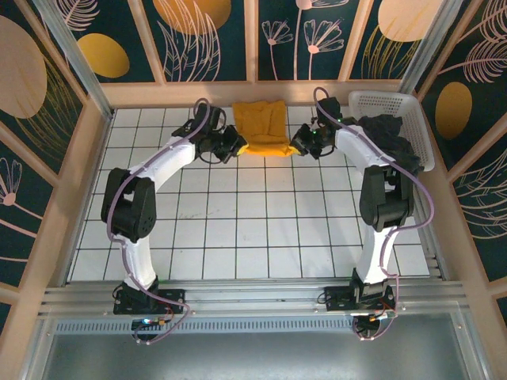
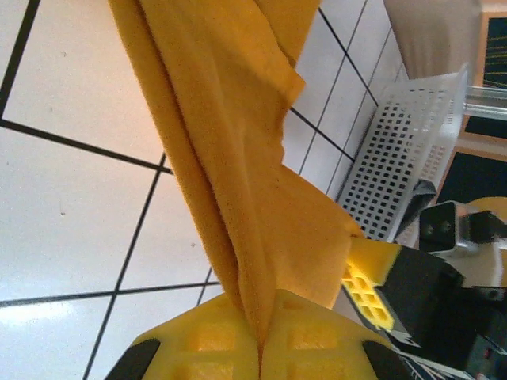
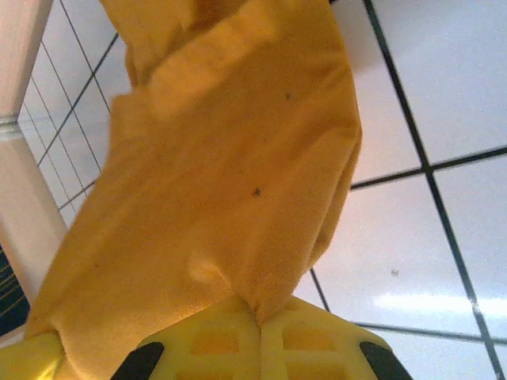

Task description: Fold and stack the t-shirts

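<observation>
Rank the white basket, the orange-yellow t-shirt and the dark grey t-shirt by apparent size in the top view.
1. white basket, clearly largest.
2-3. orange-yellow t-shirt and dark grey t-shirt look about alike. The grey one is bunched up, so I won't rank them.

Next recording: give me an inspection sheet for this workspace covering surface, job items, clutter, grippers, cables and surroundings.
Surface: white tiled table with dark grid lines.
Job's things: orange-yellow t-shirt at the far edge, pinched at both near corners; dark grey t-shirt heaped in the white lattice basket at far right.
Clutter: nothing seen.
Grippers: left gripper shut on the orange-yellow t-shirt; right gripper shut on it too, cloth bunched at both.
Cables: purple cables run along both arms, looping near the wrists; not seen touching the cloth.
Surroundings: wooden frame, leaf-print panels, metal rail at the near edge.
</observation>
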`<move>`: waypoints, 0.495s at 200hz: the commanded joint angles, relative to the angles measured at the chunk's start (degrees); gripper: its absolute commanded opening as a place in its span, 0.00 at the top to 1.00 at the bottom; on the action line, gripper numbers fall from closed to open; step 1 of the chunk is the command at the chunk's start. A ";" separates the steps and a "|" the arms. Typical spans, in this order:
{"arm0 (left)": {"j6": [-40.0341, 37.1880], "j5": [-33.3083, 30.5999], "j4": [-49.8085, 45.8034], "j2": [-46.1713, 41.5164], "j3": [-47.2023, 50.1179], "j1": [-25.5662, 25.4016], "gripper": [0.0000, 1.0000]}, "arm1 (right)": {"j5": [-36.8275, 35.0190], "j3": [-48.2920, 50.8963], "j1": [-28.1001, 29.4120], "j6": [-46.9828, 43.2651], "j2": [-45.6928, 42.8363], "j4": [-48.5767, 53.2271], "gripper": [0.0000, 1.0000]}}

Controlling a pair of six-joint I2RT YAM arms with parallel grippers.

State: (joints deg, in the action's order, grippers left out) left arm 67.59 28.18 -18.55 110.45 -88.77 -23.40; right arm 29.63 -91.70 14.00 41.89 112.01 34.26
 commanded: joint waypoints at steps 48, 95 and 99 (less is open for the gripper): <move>-14.32 7.13 -12.76 -8.54 24.10 -2.73 1.00 | 4.39 22.37 9.44 -12.12 -12.33 10.12 1.00; -16.59 6.47 -16.63 -17.39 32.35 -4.36 1.00 | 6.45 29.58 14.48 -12.50 -21.97 14.43 1.00; -16.39 6.46 -16.66 -18.29 32.49 -4.33 1.00 | 6.54 29.40 14.48 -11.95 -22.63 14.70 1.00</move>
State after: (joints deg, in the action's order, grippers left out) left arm 53.93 33.67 -32.10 99.33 -57.47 -27.79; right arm 34.20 -62.74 28.25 30.52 95.59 44.73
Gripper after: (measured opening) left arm 0.041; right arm 0.046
